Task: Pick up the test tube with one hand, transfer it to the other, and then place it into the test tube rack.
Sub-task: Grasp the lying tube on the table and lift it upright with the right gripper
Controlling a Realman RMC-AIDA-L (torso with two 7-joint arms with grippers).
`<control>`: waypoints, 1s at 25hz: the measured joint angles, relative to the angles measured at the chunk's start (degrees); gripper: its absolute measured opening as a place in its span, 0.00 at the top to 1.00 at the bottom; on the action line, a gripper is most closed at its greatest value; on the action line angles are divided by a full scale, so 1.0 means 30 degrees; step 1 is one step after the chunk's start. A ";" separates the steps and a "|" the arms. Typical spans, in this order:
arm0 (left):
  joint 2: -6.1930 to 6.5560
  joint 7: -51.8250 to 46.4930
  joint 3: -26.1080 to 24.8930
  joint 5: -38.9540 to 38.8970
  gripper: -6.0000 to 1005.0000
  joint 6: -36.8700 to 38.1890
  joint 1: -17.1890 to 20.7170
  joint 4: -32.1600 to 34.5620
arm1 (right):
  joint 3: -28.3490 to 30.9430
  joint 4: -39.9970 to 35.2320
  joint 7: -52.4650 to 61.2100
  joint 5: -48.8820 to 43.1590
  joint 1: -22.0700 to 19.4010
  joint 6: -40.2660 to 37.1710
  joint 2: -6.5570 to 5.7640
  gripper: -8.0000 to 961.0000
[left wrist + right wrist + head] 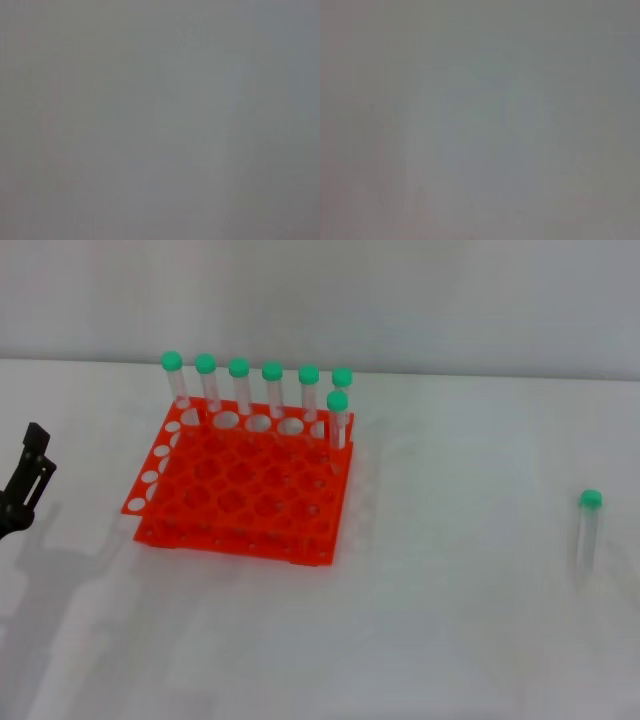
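A clear test tube (588,531) with a green cap lies alone on the white table at the far right. The orange-red test tube rack (240,485) sits left of centre and holds several green-capped tubes (272,390) along its far row. My left gripper (28,480) shows at the left edge of the head view, well above the table, well left of the rack and holding nothing. My right gripper is out of view. Both wrist views show only a blank grey field.
The white table (450,620) runs from the rack to the lone tube. A pale wall stands behind the table's far edge.
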 joint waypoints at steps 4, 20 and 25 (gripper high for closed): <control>0.0046 -0.0001 0.0001 0.0005 0.15 -0.0058 -0.0052 0.0036 | 0.0049 0.0001 0.0009 0.0068 0.0063 -0.0058 0.0007 0.13; 0.0030 -0.0001 0.0001 -0.0011 0.16 -0.0094 -0.0241 0.0018 | -0.0237 -0.0190 -0.0076 0.0027 0.0054 0.0104 0.0031 0.13; 0.0009 -0.0001 0.0001 0.0355 0.16 -0.0082 -0.0206 -0.0010 | -0.0270 -0.0205 0.0073 0.0014 0.0015 0.0098 0.0013 0.13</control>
